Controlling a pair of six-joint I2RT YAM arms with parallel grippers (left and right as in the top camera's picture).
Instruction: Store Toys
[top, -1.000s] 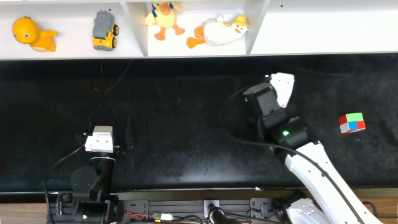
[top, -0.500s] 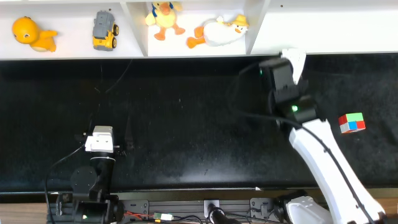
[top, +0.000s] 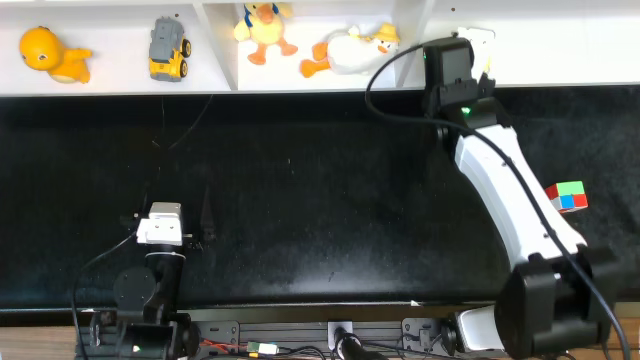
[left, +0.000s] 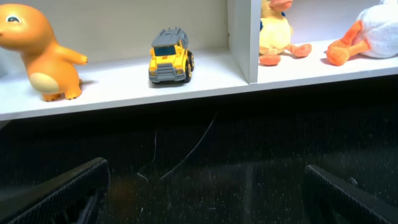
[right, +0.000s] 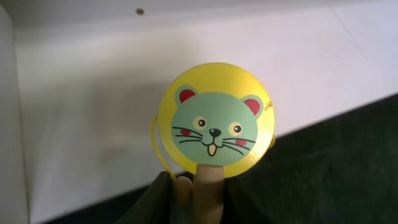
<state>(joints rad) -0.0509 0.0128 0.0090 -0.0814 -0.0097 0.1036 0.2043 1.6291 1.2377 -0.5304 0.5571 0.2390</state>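
A round yellow toy with a green cat face (right: 214, 127) sits on a wooden handle, and my right gripper (right: 196, 190) is shut on that handle. It hangs over the white floor of the shelf's right compartment (right: 93, 112). From above, the right gripper (top: 466, 48) is at the shelf's front edge, right of the divider. A multicoloured cube (top: 566, 197) lies on the black table at the right. My left gripper (left: 205, 205) stands open, low over the mat at the front left, facing the shelf.
The white shelf (top: 300, 88) runs along the back. It holds an orange figure (top: 52, 54), a yellow truck (top: 168, 48), a yellow plush duck (top: 264, 28) and a white plush duck (top: 350, 50). The black mat (top: 300, 190) spans the middle.
The right arm has stretched from mid-table up to the shelf's right compartment, carrying the cat-face toy. The left arm has stayed put.
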